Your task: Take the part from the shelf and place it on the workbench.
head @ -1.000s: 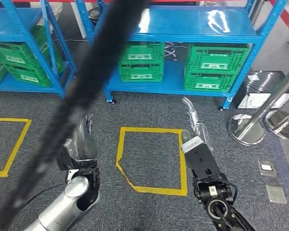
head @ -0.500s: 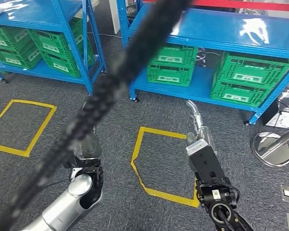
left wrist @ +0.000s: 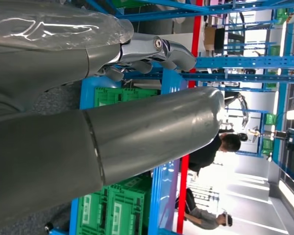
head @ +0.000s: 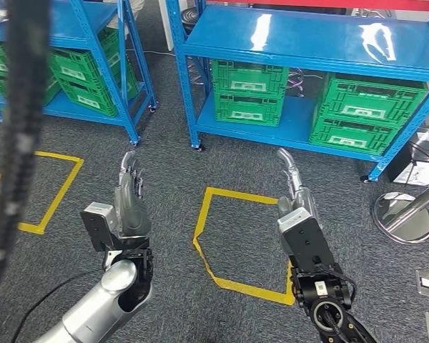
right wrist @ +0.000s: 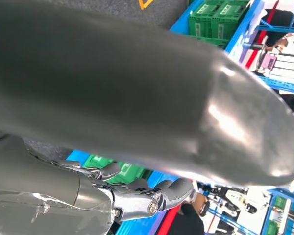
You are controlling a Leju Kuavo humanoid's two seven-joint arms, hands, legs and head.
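Note:
My left hand (head: 129,204) is raised over the grey carpet, fingers stretched forward and holding nothing. My right hand (head: 294,187) reaches forward the same way, empty, above the far edge of a yellow floor square (head: 201,214). Both point toward a blue shelf unit (head: 309,43) whose top board is shiny and bare where I see it. Green crates (head: 248,93) (head: 363,107) fill its lower level. Up close, the left hand (left wrist: 101,98) and right hand (right wrist: 138,122) show a thick grey thumb and straight metal fingers apart.
A second blue shelf (head: 66,21) with green crates stands at the left. A black cable (head: 15,143) hangs close before the camera at the left. A chrome post base (head: 404,214) and a dark box (head: 422,153) sit at the right. People (left wrist: 215,147) stand beyond the shelves.
The camera has turned, shifting the shelves and floor squares rightward in the picture. The black cable swung from the middle to the left edge. My left hand has stayed about where it was, fingers now uncovered.

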